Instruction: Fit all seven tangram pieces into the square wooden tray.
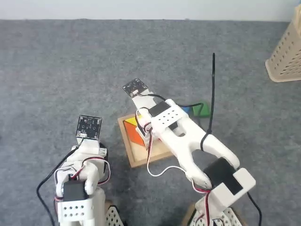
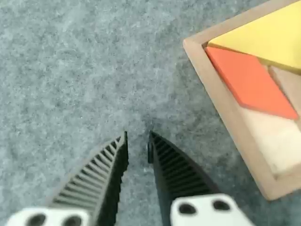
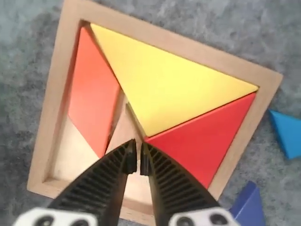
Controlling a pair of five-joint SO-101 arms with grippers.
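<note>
Three coloured pieces are in, so I make this roughly the halfway mark. The tray [image 3: 51,117] sits mid-bench, just ahead of the two arms. Inside it the big yellow triangle [image 3: 169,84] takes the far part. The red triangle [image 3: 202,141] lies edge to edge with it, and the orange slanted piece [image 3: 91,99] hugs the left wall. The near part shows pale wood.

The right hand [image 3: 136,157] hangs over the middle of the tray with its fingers drawn together on nothing. The left hand [image 2: 137,141] sits low over the grey bench just left of the tray, fingers a sliver apart, empty too.

It looks like a pause between placements, with the next piece to be fetched. The loose ones lie just right of the tray: a light blue piece [image 3: 287,134], a dark blue piece [image 3: 247,205] and a green piece [image 1: 202,109]. Picking one up calls for the right hand to spread, come down squarely on a thin flat piece, then turn it to match the gap.

Some of this is hard to read. From above, the right arm [image 1: 188,141] covers most of the tray. Both blue pieces are cut off, so I can't call their shapes. A tan patch beside the orange piece could be a plain wooden piece or just the tray floor.
</note>
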